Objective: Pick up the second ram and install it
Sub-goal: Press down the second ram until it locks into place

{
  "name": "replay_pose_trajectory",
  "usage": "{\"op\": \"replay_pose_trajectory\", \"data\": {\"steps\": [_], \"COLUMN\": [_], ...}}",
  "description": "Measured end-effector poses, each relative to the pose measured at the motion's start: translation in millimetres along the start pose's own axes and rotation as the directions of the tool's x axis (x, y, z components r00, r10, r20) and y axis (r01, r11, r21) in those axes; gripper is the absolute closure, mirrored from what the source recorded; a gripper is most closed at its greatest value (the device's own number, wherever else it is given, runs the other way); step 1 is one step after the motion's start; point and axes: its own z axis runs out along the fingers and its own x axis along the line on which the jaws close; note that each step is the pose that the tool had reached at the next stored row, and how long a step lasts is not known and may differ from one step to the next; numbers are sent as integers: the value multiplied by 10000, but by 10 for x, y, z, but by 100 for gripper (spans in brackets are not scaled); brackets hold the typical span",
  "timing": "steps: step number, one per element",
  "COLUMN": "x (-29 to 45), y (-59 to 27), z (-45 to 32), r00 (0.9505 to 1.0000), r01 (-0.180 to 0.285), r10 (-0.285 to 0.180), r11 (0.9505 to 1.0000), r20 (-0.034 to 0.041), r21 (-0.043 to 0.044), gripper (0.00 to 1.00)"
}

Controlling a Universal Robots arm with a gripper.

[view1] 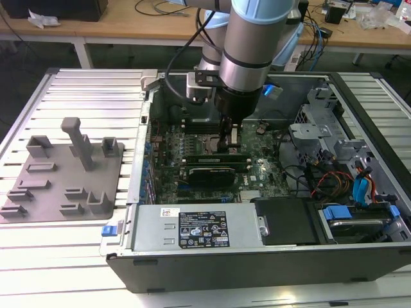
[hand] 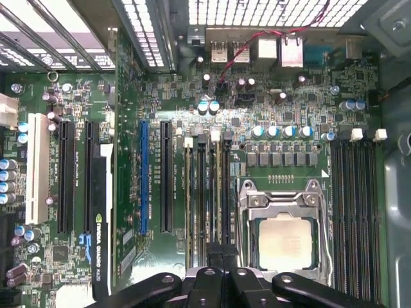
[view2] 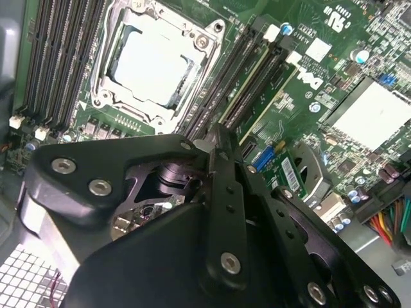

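Inside the computer case (view1: 359, 256), pincer (view1: 226, 142) together over motherboard (view1: 257, 173), second ram (hand: 218, 192) slotted.

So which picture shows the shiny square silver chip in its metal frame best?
The first wrist view: the square silver processor chip faces the camera flat, metal frame whole around it. The second wrist view shows it tilted and glaring white. In the exterior view the arm's black gripper stands right beside it, covering much.

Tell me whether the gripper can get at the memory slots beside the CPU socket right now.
Probably yes. The gripper hangs inside the open case directly over the memory slots beside the CPU socket, with nothing visible between them.
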Motion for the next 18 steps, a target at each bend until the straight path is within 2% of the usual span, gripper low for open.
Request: {"op": "replay_pose_trajectory", "data": {"steps": [6, 14, 16, 18], "x": [-2, -4, -13, -21], "y": [-176, -320, -331, -434], "z": [-11, -18, -8, 0], "r00": [10000, 10000, 10000, 10000], "r01": [0, 0, 0, 0], "r10": [0, 0, 0, 0], "r11": [10000, 10000, 10000, 10000], "r20": [0, 0, 0, 1], "r21": [-1, -1, -1, -12], "gripper": [92, 92, 92, 92]}}
